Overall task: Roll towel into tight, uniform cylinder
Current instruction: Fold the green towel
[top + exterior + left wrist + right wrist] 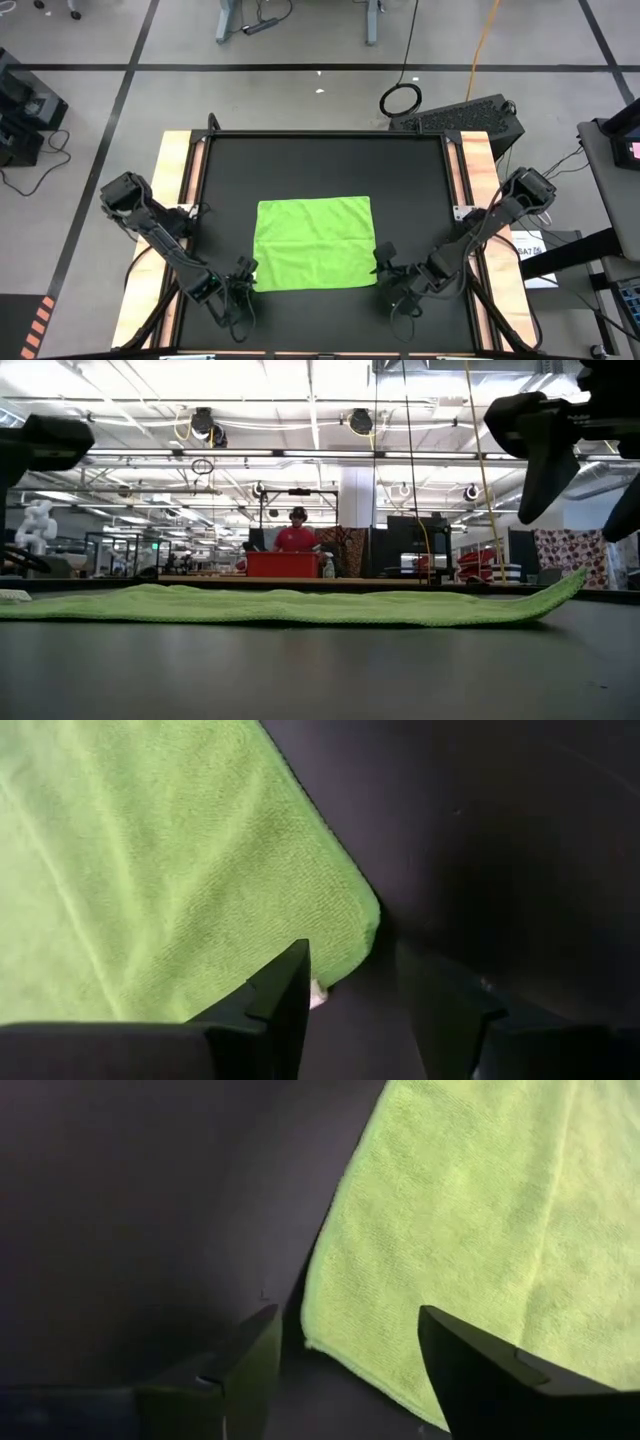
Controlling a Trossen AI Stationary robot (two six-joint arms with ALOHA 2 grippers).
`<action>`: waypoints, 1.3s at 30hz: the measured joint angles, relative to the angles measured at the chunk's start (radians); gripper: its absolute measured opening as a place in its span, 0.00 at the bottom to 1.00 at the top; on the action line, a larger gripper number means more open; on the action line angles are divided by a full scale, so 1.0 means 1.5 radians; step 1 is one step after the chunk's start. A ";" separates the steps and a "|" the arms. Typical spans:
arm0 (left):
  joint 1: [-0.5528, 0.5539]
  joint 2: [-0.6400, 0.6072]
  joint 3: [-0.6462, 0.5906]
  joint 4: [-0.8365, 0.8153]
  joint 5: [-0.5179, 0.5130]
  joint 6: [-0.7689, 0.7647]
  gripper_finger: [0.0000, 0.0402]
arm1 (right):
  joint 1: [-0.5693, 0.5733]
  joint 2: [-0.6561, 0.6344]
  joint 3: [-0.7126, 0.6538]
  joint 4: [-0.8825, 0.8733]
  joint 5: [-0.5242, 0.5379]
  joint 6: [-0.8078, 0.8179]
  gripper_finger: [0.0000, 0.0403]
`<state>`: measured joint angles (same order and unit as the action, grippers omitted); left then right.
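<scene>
The left gripper (243, 268) sits at the near left corner of the towel (316, 243), its fingers (285, 988) parted, with the corner lying in the gap between them; they hold nothing. The right gripper (383, 257) is at the near right corner, its jaws spread wide and empty, one finger over the cloth and one over the bare mat (412, 170). From the low view the right corner of the towel is lifted a little, while the rest lies flat and unrolled in the middle of the mat. A small white tag (317, 994) shows at the left corner, partly hidden by a finger. Bare mat lies on all sides of the towel.
</scene>
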<state>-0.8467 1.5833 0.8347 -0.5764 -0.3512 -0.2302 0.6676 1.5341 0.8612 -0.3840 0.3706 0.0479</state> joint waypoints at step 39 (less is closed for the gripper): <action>0.001 0.060 -0.036 0.100 -0.056 -0.019 0.02 | 0.004 0.105 -0.014 0.040 0.053 0.054 0.02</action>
<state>-0.8448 1.6726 0.7811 -0.4259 -0.4353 -0.2594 0.6743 1.6909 0.8402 -0.3244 0.4503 0.1295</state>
